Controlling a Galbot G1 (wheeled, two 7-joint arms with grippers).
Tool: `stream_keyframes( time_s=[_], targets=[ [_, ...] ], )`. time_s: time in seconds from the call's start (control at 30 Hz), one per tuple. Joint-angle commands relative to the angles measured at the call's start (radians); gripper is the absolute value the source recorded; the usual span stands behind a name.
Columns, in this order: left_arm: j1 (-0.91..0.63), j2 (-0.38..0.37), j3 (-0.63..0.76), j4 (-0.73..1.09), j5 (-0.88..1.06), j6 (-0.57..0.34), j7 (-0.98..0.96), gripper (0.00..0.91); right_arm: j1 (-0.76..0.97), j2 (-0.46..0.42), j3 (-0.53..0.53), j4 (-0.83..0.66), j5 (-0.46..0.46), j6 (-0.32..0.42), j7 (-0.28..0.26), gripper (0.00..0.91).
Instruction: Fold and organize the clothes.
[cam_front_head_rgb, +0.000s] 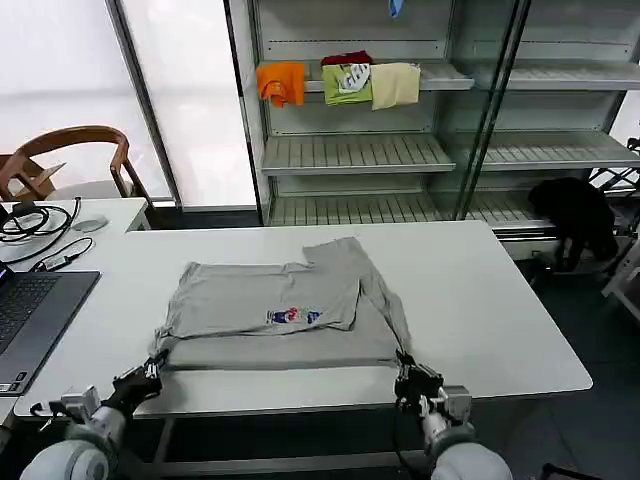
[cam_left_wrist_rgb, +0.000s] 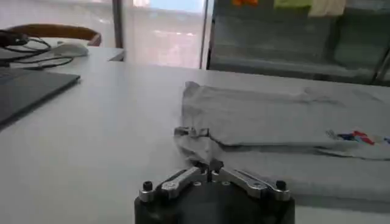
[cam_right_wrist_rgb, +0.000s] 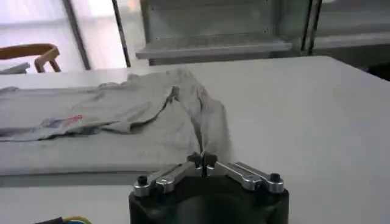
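The grey T-shirt (cam_front_head_rgb: 285, 315) lies partly folded on the white bench (cam_front_head_rgb: 500, 310), its upper part doubled down so the small coloured chest print (cam_front_head_rgb: 293, 316) faces up near the middle, with one sleeve end pointing toward the shelves (cam_front_head_rgb: 350, 150) behind. The left gripper (cam_front_head_rgb: 150, 372) sits at the shirt's near left corner with its fingers pressed together on the cloth edge, and the right gripper (cam_front_head_rgb: 405, 372) sits at the near right corner, likewise clamped on the hem. A laptop (cam_front_head_rgb: 30, 315) rests on the bench's left end, well apart from the shirt.
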Motion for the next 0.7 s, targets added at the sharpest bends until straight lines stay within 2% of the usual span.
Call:
stream_keyframes(
  time_s=[0.03,0.07,0.1,0.13,0.23,0.3,0.47,0.5,0.63,0.7],
  targets=[
    [0.201,-0.056,-0.039,-0.140,-0.034,0.010,-0.090,0.020,-0.147,-0.026,-0.005,0.090,-0.018,-0.002,0.018,0.544],
    [0.201,-0.057,-0.038,-0.139,-0.030,0.010,-0.097,0.363,-0.145,-0.023,-0.006,0.084,-0.025,-0.002,0.016,0.907],
    [0.202,-0.059,-0.033,-0.142,-0.030,0.010,-0.109,0.786,-0.140,-0.017,-0.005,0.078,-0.035,-0.001,0.010,0.907],
    [0.202,-0.060,-0.031,-0.145,-0.028,0.010,-0.116,0.907,-0.137,-0.010,-0.005,0.073,-0.037,0.000,0.009,0.907],
    [0.195,-0.070,-0.034,-0.169,-0.002,0.003,-0.127,0.907,-0.118,0.020,0.003,0.077,-0.058,0.021,-0.009,0.907],
    [0.180,-0.078,-0.060,-0.214,0.029,-0.014,-0.131,0.907,-0.089,0.062,0.017,0.111,-0.079,0.055,-0.041,0.907],
    [0.087,-0.089,-0.160,-0.260,0.082,0.001,-0.126,0.907,0.034,0.094,0.026,0.186,-0.082,0.030,-0.058,0.907],
    [0.047,-0.077,-0.174,-0.253,0.085,0.002,-0.108,0.907,0.086,0.092,0.021,0.182,-0.105,0.030,-0.070,0.907],
    [-0.095,-0.019,-0.132,-0.167,0.066,-0.018,-0.016,0.907,0.284,0.115,-0.007,0.067,-0.147,0.001,-0.131,0.907],
    [-0.219,0.019,-0.059,-0.078,0.071,-0.013,0.027,0.907,0.447,0.152,-0.017,-0.072,-0.148,0.000,-0.189,0.907]
  ],
)
